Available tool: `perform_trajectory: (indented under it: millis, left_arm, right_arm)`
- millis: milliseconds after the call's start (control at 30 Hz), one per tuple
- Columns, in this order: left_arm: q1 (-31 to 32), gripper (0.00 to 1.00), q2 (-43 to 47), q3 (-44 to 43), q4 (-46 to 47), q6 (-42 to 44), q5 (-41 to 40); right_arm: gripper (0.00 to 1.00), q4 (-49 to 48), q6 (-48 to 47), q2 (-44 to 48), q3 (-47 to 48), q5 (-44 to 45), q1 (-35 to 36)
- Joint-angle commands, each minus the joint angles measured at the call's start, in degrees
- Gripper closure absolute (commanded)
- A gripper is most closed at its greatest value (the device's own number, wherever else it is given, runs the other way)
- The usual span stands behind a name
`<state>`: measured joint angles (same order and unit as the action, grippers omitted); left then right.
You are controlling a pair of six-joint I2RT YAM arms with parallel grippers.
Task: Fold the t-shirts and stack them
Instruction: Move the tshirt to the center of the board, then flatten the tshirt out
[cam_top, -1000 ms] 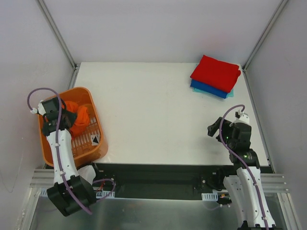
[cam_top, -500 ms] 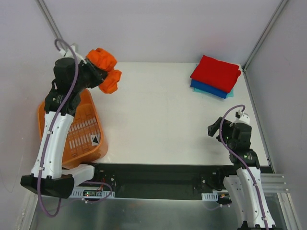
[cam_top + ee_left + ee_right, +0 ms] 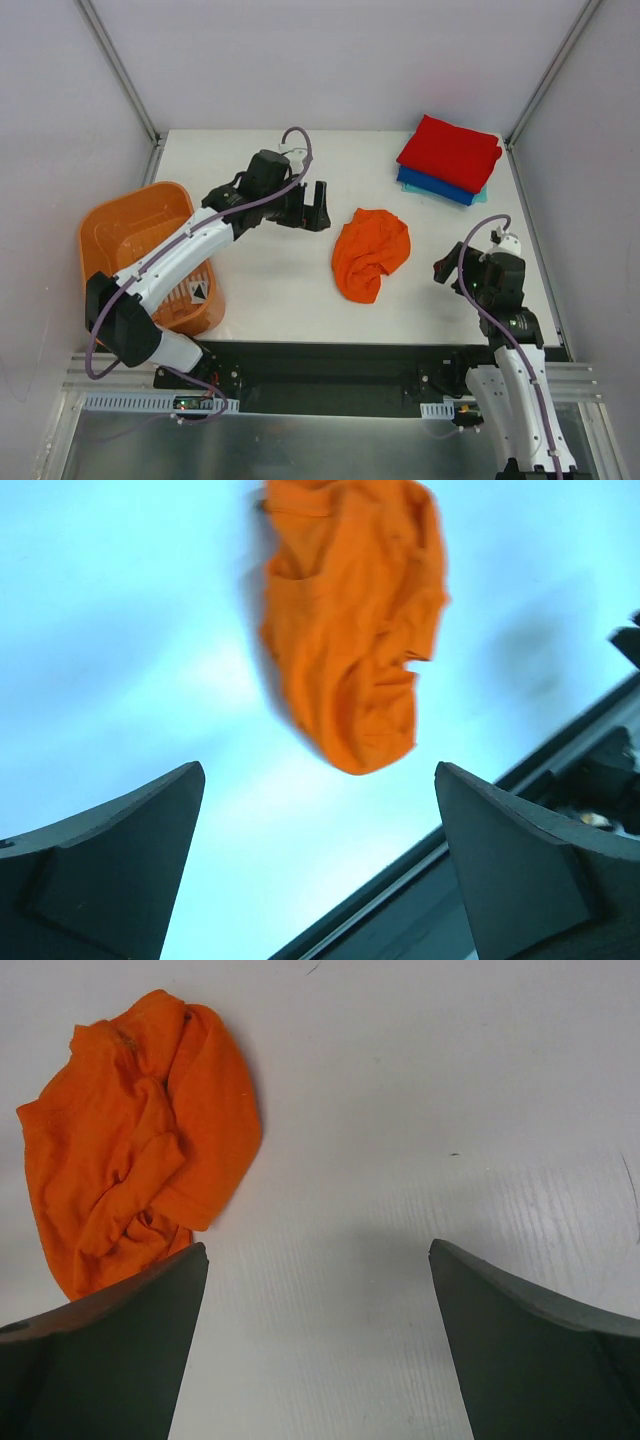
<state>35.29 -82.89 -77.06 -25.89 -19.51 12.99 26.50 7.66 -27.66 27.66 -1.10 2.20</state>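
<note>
White table (image 3: 290, 290), orange t-shirt (image 3: 370, 255), pale grey walls (image 3: 330, 60)

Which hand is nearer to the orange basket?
Left. The left hand is over the table, right of the orange basket; the right hand sits beyond the orange t-shirt, near the right edge.

soft matt cloth orange t-shirt (image 3: 371, 253)

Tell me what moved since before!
The left gripper lifted the orange shirt out of the basket, swung right and let it go; it lies crumpled on the table. The right gripper, the basket and the folded stack stayed put.
</note>
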Motion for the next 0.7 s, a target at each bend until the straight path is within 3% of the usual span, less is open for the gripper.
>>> perform_trajectory:
  millis: [0, 133, 300, 400, 567, 600, 667]
  left_arm:
    - [-0.6, 0.01, 6.6, 4.1, 1.5, -1.0, -9.0]
    - [-0.6, 0.01, 6.6, 9.5, 1.4, -4.9, -10.7]
    - [-0.5, 0.01, 3.3, 16.4, 7.4, -10.8, -2.7]
    - [-0.2, 0.01, 0.1, 17.1, 11.5, -12.8, 1.1]
    - [-0.2, 0.03, -10.4, 5.2, 14.0, -13.1, -0.3]
    - [-0.2, 0.04, -12.4, 3.0, 14.2, -12.9, 0.9]
    - [-0.2, 0.08, -18.2, -2.8, 14.4, -12.3, 2.9]
  right_arm:
    - [0.03, 0.0, 0.8, -2.0, 2.8, 0.8, 0.3]
    - [0.03, -0.8, 0.8, -6.0, 3.6, -2.0, 0.3]
    - [0.03, -2.3, 1.7, -13.7, 6.3, -6.5, 0.7]
    - [0.02, -3.2, 4.4, -23.7, 8.7, -6.3, 1.1]
    - [0.01, -3.6, 8.2, -37.9, 19.3, -4.8, 1.3]
    - [0.07, -3.3, 8.4, -43.1, 21.7, -5.4, 1.5]
    - [0.09, -4.1, 8.8, -47.9, 26.6, -5.8, 2.0]
